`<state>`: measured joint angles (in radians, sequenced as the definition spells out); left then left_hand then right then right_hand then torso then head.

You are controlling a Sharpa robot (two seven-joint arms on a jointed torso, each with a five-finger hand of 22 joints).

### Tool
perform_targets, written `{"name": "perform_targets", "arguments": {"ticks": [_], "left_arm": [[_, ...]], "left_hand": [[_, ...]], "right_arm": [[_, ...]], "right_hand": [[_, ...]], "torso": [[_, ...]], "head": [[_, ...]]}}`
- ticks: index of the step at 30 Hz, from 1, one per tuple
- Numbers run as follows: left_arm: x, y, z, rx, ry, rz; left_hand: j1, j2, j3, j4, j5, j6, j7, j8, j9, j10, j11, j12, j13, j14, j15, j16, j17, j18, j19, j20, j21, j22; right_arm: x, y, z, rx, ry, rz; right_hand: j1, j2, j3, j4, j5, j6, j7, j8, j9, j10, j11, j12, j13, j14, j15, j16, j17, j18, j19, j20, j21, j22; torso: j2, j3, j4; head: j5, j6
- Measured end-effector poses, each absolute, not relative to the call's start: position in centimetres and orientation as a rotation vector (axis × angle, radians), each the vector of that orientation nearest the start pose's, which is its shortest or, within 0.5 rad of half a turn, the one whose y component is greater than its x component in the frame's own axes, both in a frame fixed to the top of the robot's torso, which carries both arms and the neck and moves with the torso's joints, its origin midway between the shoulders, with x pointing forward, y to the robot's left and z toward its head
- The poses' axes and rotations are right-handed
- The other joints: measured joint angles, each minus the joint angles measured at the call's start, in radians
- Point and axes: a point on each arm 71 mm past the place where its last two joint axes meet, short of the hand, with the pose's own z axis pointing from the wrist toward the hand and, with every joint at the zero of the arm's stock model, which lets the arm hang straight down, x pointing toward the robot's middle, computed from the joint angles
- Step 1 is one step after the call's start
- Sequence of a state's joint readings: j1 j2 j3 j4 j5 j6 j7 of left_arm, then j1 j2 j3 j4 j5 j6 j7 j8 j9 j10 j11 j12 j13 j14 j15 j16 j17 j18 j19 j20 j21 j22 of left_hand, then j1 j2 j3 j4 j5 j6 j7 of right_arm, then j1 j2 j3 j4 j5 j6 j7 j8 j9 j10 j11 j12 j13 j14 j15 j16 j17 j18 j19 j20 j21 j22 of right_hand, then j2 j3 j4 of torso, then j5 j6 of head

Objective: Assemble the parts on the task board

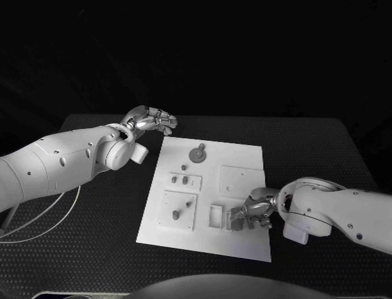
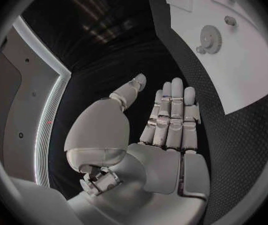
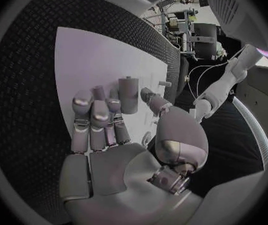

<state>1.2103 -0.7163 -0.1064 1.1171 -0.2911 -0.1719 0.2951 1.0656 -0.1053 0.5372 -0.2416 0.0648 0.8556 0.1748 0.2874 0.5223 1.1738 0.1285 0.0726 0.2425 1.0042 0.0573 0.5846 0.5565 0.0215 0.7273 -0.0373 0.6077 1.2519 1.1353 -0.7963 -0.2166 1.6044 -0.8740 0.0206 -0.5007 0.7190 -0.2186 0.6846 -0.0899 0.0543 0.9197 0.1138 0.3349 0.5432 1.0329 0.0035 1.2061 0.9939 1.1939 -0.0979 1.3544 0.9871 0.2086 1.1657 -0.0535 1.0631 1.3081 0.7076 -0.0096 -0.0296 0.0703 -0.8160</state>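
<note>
left hand (image 1: 151, 119): off the far-left corner of the task board (image 1: 241, 156), over the black bench (image 1: 322, 149). Wrist view shows the fingers (image 2: 171, 115) straight and side by side, thumb apart, palm empty. Holds nothing.
right hand (image 1: 250, 215): over the board's near-right area, beside the recessed blocks. Fingers (image 3: 96, 117) loosely extended over the white plate. Nothing seen in its grasp; contact with the board cannot be told.
task board: flat in the bench middle, long side running away from the robot.
gear (image 1: 198, 151): round grey part lying near the board's far end, also clear in the left wrist view (image 2: 210, 37).
peg (image 3: 128, 92): upright cylinder on the board just past the right fingertips.
other parts: small grey pieces mid-board and near-left (image 1: 177, 214); too small to identify.
</note>
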Motion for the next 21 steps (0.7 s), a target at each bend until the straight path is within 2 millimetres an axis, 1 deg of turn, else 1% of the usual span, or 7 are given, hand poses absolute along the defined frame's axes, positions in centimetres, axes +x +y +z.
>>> {"name": "perform_targets", "arguments": {"ticks": [4, 8, 13, 16, 18, 19, 21], "left_arm": [[54.54, 26.30, -22.08, -0.879, 1.609, -1.221], [54.53, 26.37, -22.08, -0.880, 1.609, -1.221], [54.51, 26.38, -22.08, -0.880, 1.610, -1.221], [54.51, 26.37, -22.08, -0.880, 1.610, -1.222], [54.51, 26.36, -22.08, -0.880, 1.610, -1.222], [54.50, 26.36, -22.08, -0.880, 1.610, -1.222], [54.50, 26.38, -22.08, -0.880, 1.610, -1.222]], "left_hand": [[-0.003, 0.003, 0.000, 0.000, 0.000, 0.000, 0.000, 0.000, 0.000, 0.000, 0.000, 0.000, 0.000, 0.000, 0.000, 0.000, 0.001, 0.000, 0.000, 0.000, 0.000, 0.000], [-0.004, 0.004, 0.000, 0.000, 0.000, 0.000, 0.000, 0.000, 0.000, 0.000, 0.000, 0.000, 0.000, 0.000, 0.000, 0.000, 0.001, 0.000, 0.000, 0.000, 0.000, 0.000], [-0.004, 0.004, 0.000, 0.000, 0.000, 0.000, 0.000, 0.000, 0.000, 0.000, 0.000, 0.000, 0.000, 0.000, 0.000, -0.004, 0.002, 0.000, 0.000, 0.000, 0.000, 0.001], [-0.004, 0.004, 0.000, 0.000, 0.000, 0.000, 0.000, 0.000, 0.000, 0.000, 0.000, 0.000, 0.000, 0.000, 0.000, -0.004, 0.002, 0.000, 0.000, 0.000, 0.000, 0.001], [-0.004, 0.004, 0.000, 0.000, 0.000, 0.000, 0.000, 0.000, 0.000, 0.000, 0.000, 0.000, 0.000, 0.000, 0.000, -0.004, 0.002, 0.000, 0.000, 0.000, 0.000, 0.001], [-0.004, 0.004, 0.000, 0.000, 0.000, 0.000, 0.000, 0.000, 0.000, 0.000, 0.000, 0.000, 0.000, 0.000, 0.000, -0.004, 0.002, 0.000, 0.000, 0.000, 0.000, 0.001], [-0.004, 0.004, 0.000, 0.000, 0.000, 0.000, 0.000, 0.000, 0.000, 0.000, 0.000, 0.000, 0.000, 0.000, 0.000, -0.004, 0.002, 0.000, 0.000, 0.000, 0.000, 0.001]], "right_arm": [[40.39, -17.35, -30.73, 0.310, 2.562, 0.552], [40.40, -17.36, -30.79, 0.311, 2.558, 0.550], [40.39, -17.40, -30.81, 0.314, 2.554, 0.550], [40.34, -17.45, -30.82, 0.316, 2.551, 0.553], [40.30, -17.50, -30.83, 0.324, 2.550, 0.557], [40.28, -17.55, -30.83, 0.330, 2.551, 0.558], [40.23, -17.71, -30.84, 0.346, 2.551, 0.561]], "right_hand": [[0.000, 0.000, -0.007, -0.007, 0.000, 0.000, 0.000, 0.002, 0.004, 0.000, 0.000, -0.004, 0.004, 0.002, 0.002, -0.005, 0.002, 0.000, 0.000, 0.000, 0.000, 0.000], [-0.004, 0.007, -0.012, -0.018, 0.000, 0.001, -0.002, 0.002, 0.004, 0.000, 0.000, -0.006, 0.010, 0.003, 0.003, -0.005, 0.006, 0.000, -0.003, 0.003, 0.004, 0.000], [0.012, 0.036, -0.011, -0.039, 0.000, 0.003, -0.003, 0.000, 0.004, 0.004, 0.004, -0.011, 0.017, 0.006, 0.000, -0.009, 0.010, 0.000, -0.003, 0.003, 0.005, 0.000], [0.025, 0.058, -0.002, -0.053, 0.000, 0.009, -0.001, -0.004, 0.004, 0.007, 0.000, -0.015, 0.022, 0.007, 0.000, -0.012, 0.012, 0.000, -0.003, 0.004, 0.005, 0.000], [0.024, 0.068, 0.000, -0.055, 0.000, 0.017, -0.003, -0.005, 0.006, 0.010, -0.003, -0.015, 0.025, 0.007, 0.000, -0.012, 0.014, 0.000, -0.003, 0.004, 0.005, 0.000], [0.023, 0.069, 0.000, -0.055, 0.000, 0.021, -0.003, -0.005, 0.006, 0.011, -0.004, -0.019, 0.026, 0.009, -0.002, -0.012, 0.015, 0.000, -0.003, 0.004, 0.005, 0.000], [0.015, 0.078, 0.000, -0.055, 0.000, 0.029, -0.005, 0.002, 0.007, 0.011, -0.004, -0.022, 0.029, 0.011, -0.004, -0.016, 0.016, 0.000, -0.008, 0.009, 0.005, 0.000]], "torso": [[0.000, -0.0004, 0.0001], [0.000, -0.0004, 0.0004], [0.000, -0.0004, 0.0001], [0.000, -0.0001, -0.0005], [0.000, -0.0001, -0.0007], [0.000, 0.0003, -0.0011], [0.000, 0.0006, -0.0011]], "head": [[0.000, 0.000], [0.001, -0.001], [0.002, -0.004], [0.003, -0.004], [0.003, -0.004], [0.004, -0.004], [0.004, -0.003]]}}
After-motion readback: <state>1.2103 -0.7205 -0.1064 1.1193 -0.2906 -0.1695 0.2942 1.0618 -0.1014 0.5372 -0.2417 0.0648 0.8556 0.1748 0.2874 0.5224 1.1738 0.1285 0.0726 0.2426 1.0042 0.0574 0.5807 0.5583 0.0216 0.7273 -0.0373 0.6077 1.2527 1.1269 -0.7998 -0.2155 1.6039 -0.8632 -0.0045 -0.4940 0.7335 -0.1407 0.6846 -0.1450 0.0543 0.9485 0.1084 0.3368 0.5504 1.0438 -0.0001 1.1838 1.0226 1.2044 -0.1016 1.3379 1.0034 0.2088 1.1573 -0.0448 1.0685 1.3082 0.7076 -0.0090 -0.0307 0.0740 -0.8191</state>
